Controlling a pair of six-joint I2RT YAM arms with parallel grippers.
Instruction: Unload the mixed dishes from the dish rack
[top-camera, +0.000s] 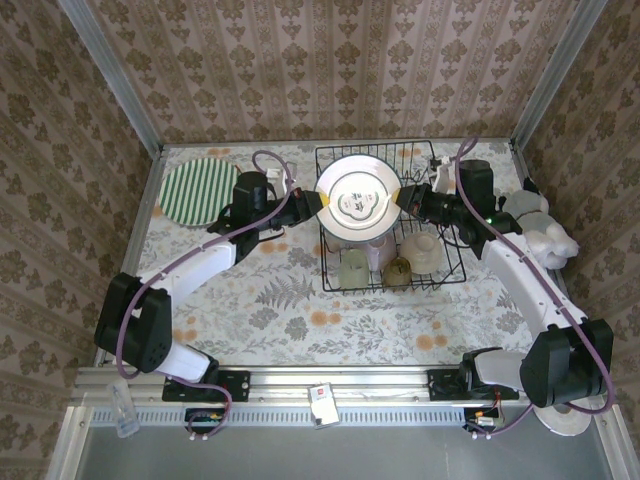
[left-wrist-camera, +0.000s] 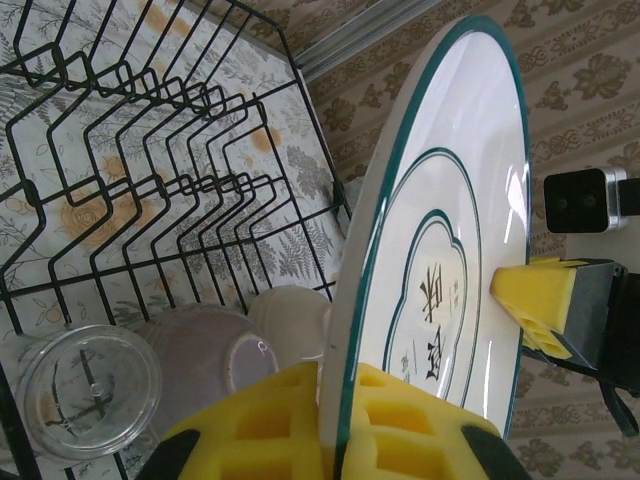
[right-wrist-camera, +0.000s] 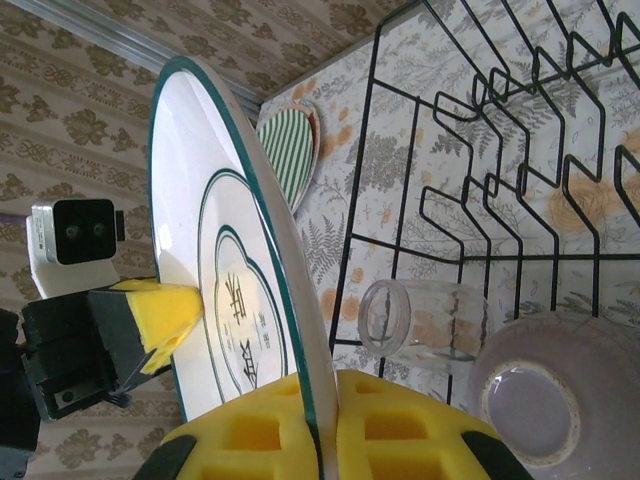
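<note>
A white plate with green rings and dark characters is held roughly flat in the air over the dish rack. My left gripper is shut on its left rim and my right gripper is shut on its right rim. In the left wrist view the plate runs between the left gripper's yellow pads. The right wrist view has the plate pinched in the right gripper. Below it in the rack lie a glass tumbler, a lilac bowl, a cream bowl and an amber cup.
A green-striped plate lies flat on the flowered table at the back left. A white-grey soft toy sits by the right wall next to the rack. A white tape roll rests at the near right corner.
</note>
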